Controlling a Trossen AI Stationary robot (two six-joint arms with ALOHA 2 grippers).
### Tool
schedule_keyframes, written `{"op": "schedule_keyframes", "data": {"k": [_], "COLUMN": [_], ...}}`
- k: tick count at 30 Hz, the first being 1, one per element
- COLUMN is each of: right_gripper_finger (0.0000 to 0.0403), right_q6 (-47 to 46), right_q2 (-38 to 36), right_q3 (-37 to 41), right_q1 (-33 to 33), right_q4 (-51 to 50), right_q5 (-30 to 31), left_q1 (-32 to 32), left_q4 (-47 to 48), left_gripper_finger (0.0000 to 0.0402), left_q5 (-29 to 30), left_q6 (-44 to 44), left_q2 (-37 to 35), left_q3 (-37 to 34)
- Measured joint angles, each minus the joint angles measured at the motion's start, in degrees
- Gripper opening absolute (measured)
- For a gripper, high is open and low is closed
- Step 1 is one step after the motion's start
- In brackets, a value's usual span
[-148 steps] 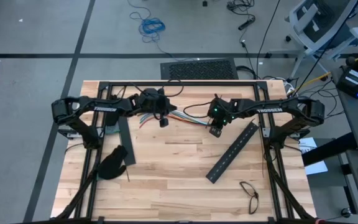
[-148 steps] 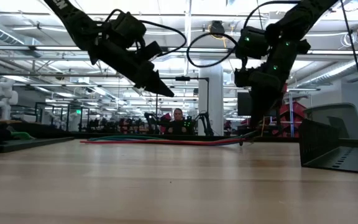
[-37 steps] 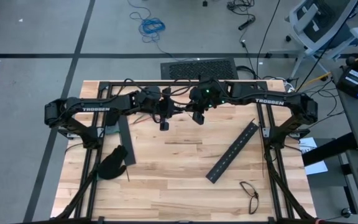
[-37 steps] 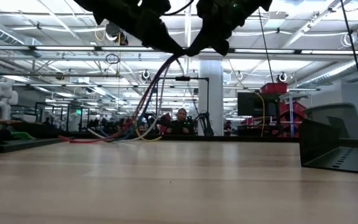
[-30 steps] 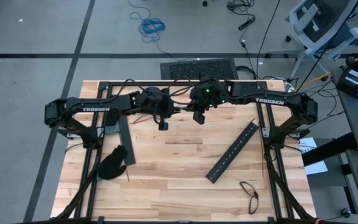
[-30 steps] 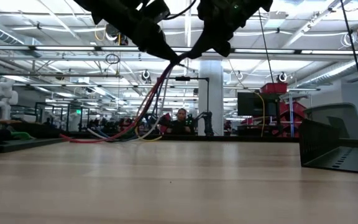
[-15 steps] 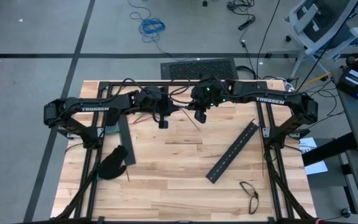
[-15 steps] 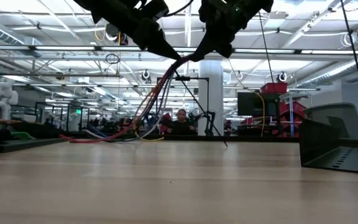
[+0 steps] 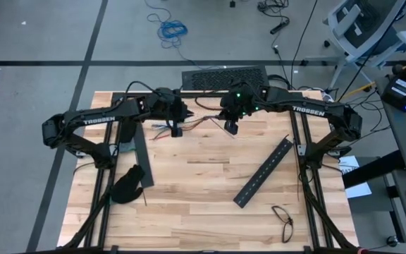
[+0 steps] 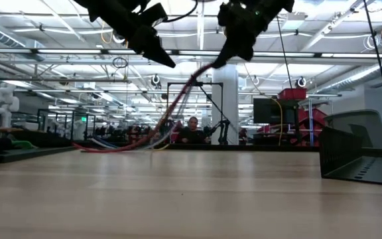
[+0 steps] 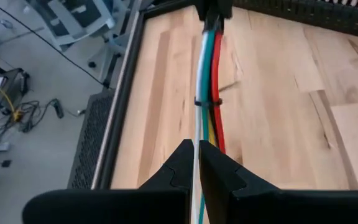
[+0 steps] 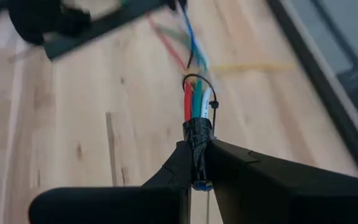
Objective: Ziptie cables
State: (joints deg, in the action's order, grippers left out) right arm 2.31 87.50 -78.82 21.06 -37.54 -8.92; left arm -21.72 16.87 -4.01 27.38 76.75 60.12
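Over the wooden worktop (image 9: 203,183), the cables (image 9: 199,121) stretch nine-to-three between both arms. Right pincer (image 12: 197,163) clenches their taped end; left pincer (image 11: 197,163) is clenched on nothing.

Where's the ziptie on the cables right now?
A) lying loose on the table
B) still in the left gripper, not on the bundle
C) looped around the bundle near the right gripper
C: in the right wrist view the ziptie rings the cables just past the right gripper, which is shut on their taped end.
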Motion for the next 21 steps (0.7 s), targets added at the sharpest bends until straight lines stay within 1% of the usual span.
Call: {"op": "schedule_keyframes", "data": {"k": [2, 4, 5, 8, 10, 11, 13, 16, 18, 19, 21], "right_gripper_finger": [0.0028, 0.0028, 0.0028, 0.0028, 0.0028, 0.0028, 0.0028, 0.0027, 0.0027, 0.0027, 0.0027], "right_q6": [1.6, 5.1, 5.4, 5.4, 6.8, 6.0, 4.6, 7.3, 5.8, 6.7, 8.7], "right_q2": [-0.2, -0.3, -0.2, -0.9, -1.3, -1.2, -1.2, -1.8, -1.8, -1.9, -2.0], "right_q3": [-2.0, -4.4, -5.1, -5.9, -6.5, -6.8, -6.8, -7.3, -7.5, -7.4, -7.3], "right_q1": [0.0, -0.1, 0.0, 0.9, 1.6, 2.2, 2.5, 2.6, 3.2, 3.3, 3.6], "right_q4": [-0.3, -5.7, -7.2, -6.3, -11.3, -13.0, -12.1, -15.2, -13.8, -13.3, -17.1], "right_q5": [1.0, 3.4, 4.4, 4.5, 4.8, 4.5, 3.0, 3.3, 1.9, 2.2, 3.5], "left_q1": [-0.7, -1.2, -1.4, -1.9, -2.3, -2.6, -2.9, -3.4, -3.8, -4.0, -4.4], "left_q4": [-0.2, 0.2, 0.2, 0.2, 0.2, 0.3, 0.5, 1.3, 2.2, 2.9, 4.3], "left_gripper_finger": [0.0025, 0.0025, 0.0025, 0.0025, 0.0025, 0.0025, 0.0025, 0.0025, 0.0025, 0.0025, 0.0025], "left_q5": [-0.3, -0.3, -0.3, -0.4, -0.4, -0.4, -0.4, -0.5, -0.5, -0.5, -0.5], "left_q6": [0.0, 0.0, 0.0, 0.0, 0.1, 0.1, 0.1, 0.1, 0.2, 0.2, 0.3], "left_q2": [0.0, 0.0, 0.0, 0.0, 0.0, 0.0, 0.0, 0.0, 0.0, 0.0, 0.0], "left_q3": [0.0, 0.0, 0.0, 0.0, 0.0, 0.0, 0.0, 0.0, 0.0, 0.0, 0.0]}}
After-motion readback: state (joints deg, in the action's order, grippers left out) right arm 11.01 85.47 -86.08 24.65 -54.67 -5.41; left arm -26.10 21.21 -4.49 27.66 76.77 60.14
